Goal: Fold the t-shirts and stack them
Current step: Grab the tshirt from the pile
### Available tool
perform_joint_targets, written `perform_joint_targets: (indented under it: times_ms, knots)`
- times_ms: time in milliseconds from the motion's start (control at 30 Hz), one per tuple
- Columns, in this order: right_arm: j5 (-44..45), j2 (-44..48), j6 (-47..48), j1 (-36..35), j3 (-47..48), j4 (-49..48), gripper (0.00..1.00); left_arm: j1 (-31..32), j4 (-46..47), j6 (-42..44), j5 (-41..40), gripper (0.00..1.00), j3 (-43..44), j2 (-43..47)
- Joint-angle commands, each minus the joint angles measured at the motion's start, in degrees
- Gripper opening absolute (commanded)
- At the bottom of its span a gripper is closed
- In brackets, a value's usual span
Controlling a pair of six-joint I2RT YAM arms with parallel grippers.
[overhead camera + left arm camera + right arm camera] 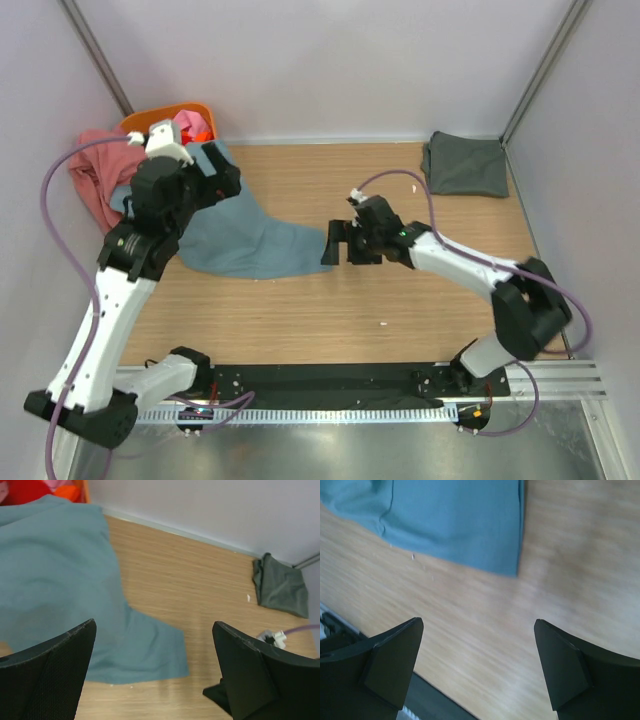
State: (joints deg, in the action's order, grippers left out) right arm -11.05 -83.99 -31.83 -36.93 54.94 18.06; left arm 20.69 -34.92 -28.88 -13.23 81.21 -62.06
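Black fingers [47,672] of the left gripper [154,630], spread wide with nothing between them, frame the left wrist view; the right gripper [479,625] is likewise spread and empty. Item one, blue-teal t-shirt [240,235]: spread loosely on the table [400,320], lying under and ahead of the left gripper's left finger, its lower corner reaching into the gap between that gripper's fingers. The same corner lies just ahead of the right gripper's fingers, apart from them. Its far end runs back toward the orange basket [150,115], well beyond the left fingers. Item two, dark grey-green t-shirt [465,165]: a compact bundle, apparently folded, well ahead and to the right of both grippers in the far corner. Item three, pink t-shirt [92,172]: heaped beside the basket, outside the left fingers. Item four, red t-shirt [22,490]: in the basket, beyond the blue one. Step in hand, by judgement: laying the blue-teal shirt flat before its first fold. Next move likely needs each gripper to descend onto an edge of the cloth, pinch one layer only, and draw the shirt flat and clear of the basket.
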Motion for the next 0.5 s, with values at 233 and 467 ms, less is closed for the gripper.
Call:
perform_joint_targets:
  times_ms: [233, 467]
  knots:
    - [7.53, -29.01, -1.48, -2.00, 24.24, 1.87, 1.00, -0.47, -8.06, -0.91, -4.86, 1.00, -18.96, 16.96]
    - [7.19, -36.51, -1.39, -5.08, 31.01, 2.41, 0.96, -0.47, -10.44, 0.14, -8.56, 1.00, -25.04, 24.44]
